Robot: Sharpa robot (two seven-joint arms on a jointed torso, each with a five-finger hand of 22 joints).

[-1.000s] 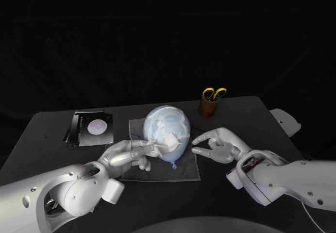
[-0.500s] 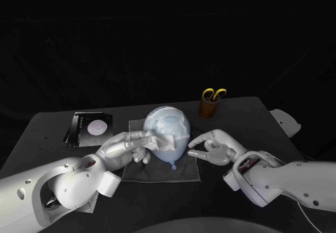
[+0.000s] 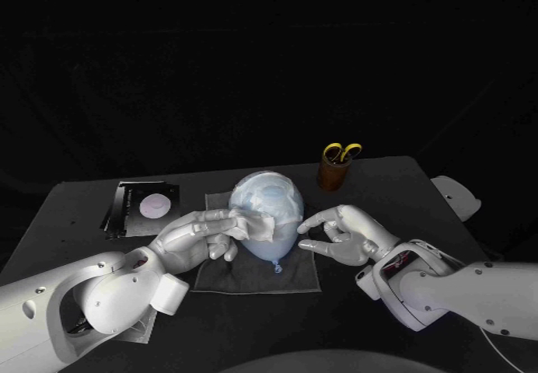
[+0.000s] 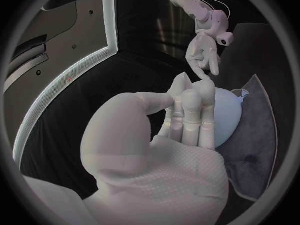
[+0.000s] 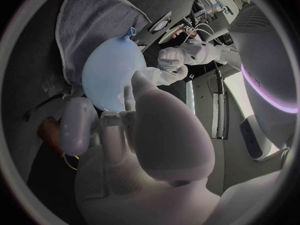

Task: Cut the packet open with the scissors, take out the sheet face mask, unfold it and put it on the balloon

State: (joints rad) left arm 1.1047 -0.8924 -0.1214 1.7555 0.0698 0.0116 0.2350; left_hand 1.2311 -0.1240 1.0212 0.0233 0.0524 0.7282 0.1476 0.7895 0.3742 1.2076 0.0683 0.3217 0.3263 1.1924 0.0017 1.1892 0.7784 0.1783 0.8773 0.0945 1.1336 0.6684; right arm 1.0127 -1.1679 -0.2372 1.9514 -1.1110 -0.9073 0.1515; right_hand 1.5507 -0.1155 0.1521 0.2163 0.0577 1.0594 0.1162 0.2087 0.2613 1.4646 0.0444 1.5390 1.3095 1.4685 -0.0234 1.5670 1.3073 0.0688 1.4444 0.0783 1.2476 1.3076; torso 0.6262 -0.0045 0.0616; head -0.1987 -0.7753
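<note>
A pale blue balloon [image 3: 269,203] lies on a grey cloth [image 3: 258,272] at the table's middle, knot toward me. The white sheet mask [image 3: 259,226] is draped over it. My left hand [image 3: 202,237] is at the balloon's left side and pinches a loose white flap of the mask against it. My right hand [image 3: 340,235] is at the balloon's right side, fingers curled, tips apart and at the balloon's skin. The left wrist view shows the left hand [image 4: 187,112] on the balloon [image 4: 226,116]. The right wrist view shows the right hand [image 5: 119,130] at the balloon [image 5: 109,72].
The dark opened packet [image 3: 146,205] lies at the table's left. Yellow-handled scissors [image 3: 342,150] stand in a brown cup [image 3: 333,174] behind the balloon to the right. A pale object [image 3: 459,194] sits at the table's right edge.
My left hand has lifted the mask flap a little higher on the balloon's left side. My right hand has come in from the right until its fingertips reach the balloon.
</note>
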